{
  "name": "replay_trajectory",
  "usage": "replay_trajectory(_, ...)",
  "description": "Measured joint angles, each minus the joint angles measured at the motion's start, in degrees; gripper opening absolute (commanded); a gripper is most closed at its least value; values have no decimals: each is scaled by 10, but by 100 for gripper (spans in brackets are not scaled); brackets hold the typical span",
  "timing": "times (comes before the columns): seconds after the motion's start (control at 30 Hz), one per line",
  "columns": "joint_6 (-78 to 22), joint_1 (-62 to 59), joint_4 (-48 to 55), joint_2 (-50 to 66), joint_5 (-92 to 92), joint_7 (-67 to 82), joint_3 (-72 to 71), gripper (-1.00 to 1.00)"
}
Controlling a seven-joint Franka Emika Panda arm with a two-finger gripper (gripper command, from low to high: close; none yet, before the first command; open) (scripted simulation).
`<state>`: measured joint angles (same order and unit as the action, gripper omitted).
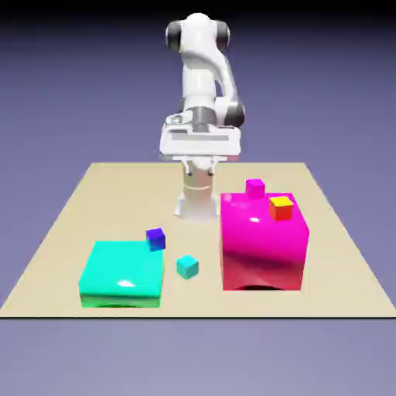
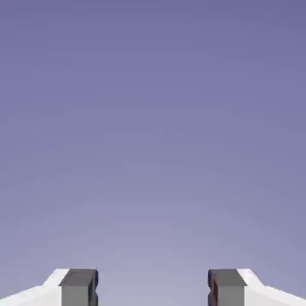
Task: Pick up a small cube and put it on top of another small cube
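The small cube [image 1: 187, 266], tiny and teal-cyan, lies on the tan table [image 1: 93, 201] between the two big blocks, near the front. A small blue-purple cube [image 1: 155, 239] sits at the back right corner of the large flat teal block [image 1: 122, 272]. My gripper [image 1: 199, 161] hangs high above the table's far middle, well away from all the cubes. In the hand view the gripper [image 2: 153, 288] is open: its grey fingertips [image 2: 79, 288] stand wide apart, with only the plain backdrop between them.
A tall magenta block [image 1: 263, 241] stands at the exterior view's right. On its top rest a small magenta cube [image 1: 255, 186] and a small red and yellow cube [image 1: 281, 207]. The robot's white base [image 1: 196, 203] rises just behind the blocks.
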<state>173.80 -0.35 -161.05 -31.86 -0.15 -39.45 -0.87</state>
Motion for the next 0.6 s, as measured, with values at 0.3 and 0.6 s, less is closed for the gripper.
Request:
replay_trajectory(0.3, -16, -77, -4, 60, -11, 224, -65, 0)
replay_trajectory(0.6, -32, -154, -8, 119, -22, 449, -130, 0)
